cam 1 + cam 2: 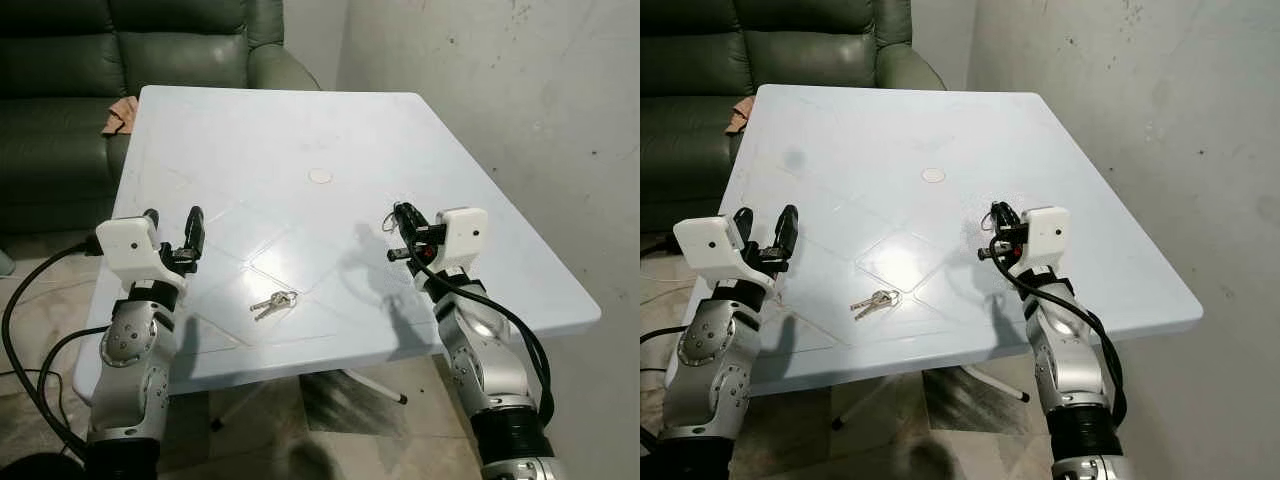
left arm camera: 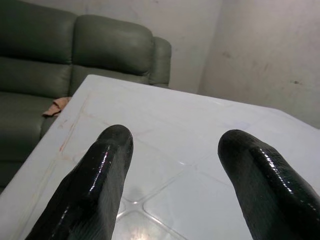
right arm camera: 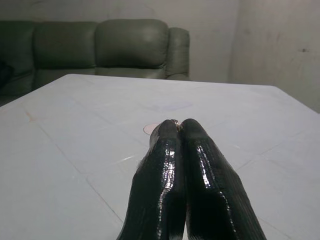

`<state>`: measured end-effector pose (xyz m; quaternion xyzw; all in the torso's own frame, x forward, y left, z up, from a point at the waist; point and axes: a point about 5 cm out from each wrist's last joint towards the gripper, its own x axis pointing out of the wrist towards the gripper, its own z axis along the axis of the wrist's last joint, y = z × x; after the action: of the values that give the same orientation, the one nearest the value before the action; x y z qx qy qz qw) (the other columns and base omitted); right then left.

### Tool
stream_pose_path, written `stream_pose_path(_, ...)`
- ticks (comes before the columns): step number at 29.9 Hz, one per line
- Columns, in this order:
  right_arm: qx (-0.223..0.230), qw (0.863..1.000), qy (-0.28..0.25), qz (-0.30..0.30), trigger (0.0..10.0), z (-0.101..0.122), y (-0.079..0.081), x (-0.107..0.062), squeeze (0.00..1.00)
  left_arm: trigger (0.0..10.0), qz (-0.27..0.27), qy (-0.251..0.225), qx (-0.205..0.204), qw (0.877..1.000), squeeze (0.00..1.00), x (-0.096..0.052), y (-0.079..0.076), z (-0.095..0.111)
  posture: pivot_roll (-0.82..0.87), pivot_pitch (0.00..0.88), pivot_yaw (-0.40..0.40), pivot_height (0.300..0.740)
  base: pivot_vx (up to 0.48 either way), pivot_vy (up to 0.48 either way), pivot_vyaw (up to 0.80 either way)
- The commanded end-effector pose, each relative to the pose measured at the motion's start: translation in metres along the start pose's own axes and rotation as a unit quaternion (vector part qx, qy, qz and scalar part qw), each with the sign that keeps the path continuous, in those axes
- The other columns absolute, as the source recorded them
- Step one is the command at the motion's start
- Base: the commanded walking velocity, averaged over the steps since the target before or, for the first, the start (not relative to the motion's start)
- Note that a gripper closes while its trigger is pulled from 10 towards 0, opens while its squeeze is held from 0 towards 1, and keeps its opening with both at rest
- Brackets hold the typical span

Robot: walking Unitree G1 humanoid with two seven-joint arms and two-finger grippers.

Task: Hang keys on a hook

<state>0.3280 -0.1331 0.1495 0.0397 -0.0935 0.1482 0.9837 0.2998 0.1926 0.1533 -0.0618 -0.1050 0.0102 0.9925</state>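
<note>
Keys lie flat on the white table, between my arms. Left pincer is spread wide, right pincer pressed closed on a small metal ring (no hook visible). I'd descend squarely over the ring.

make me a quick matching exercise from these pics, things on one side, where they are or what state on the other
Things:
1. keys
2. left gripper
3. right gripper
4. sofa
5. table

States or places:
a. fingers pressed together
b. behind the table
c. lying flat on the table between the arms
d. fingers spread apart
e. pale blue, under both grippers

Pairs: 1-c, 2-d, 3-a, 4-b, 5-e
</note>
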Motion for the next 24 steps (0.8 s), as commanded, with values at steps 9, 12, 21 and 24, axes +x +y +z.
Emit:
stream_pose_path(9,-0.002,1.0,0.002,0.008,10.0,-0.0002,0.0024,0.0001,0.0,10.0,0.019,0.019,-0.013,1.0,0.0,0.0009,0.0014,-0.0034,-0.06,0.01,-0.062,0.74,0.0,0.0,-0.75)
stream_pose_path(12,-0.002,1.0,0.003,0.009,10.0,-0.0003,0.0024,-0.0002,0.0,10.0,0.02,0.026,-0.016,0.999,0.0,0.0011,0.0015,-0.0042,-0.06,0.014,-0.063,0.74,0.0,0.0,-0.75)
stream_pose_path(21,-0.002,1.0,0.006,0.008,10.0,-0.0007,0.0025,-0.0004,0.0,10.0,0.023,0.03,-0.018,0.999,0.0,0.0003,0.0031,-0.0041,-0.06,0.027,-0.063,0.74,0.0,0.0,-0.75)
stream_pose_path(24,-0.002,1.0,0.006,0.008,10.0,-0.0009,0.0024,-0.0005,0.0,10.0,0.024,0.033,-0.02,0.999,0.0,0.0003,0.003,-0.0045,-0.06,0.027,-0.063,0.74,0.0,0.0,-0.76)
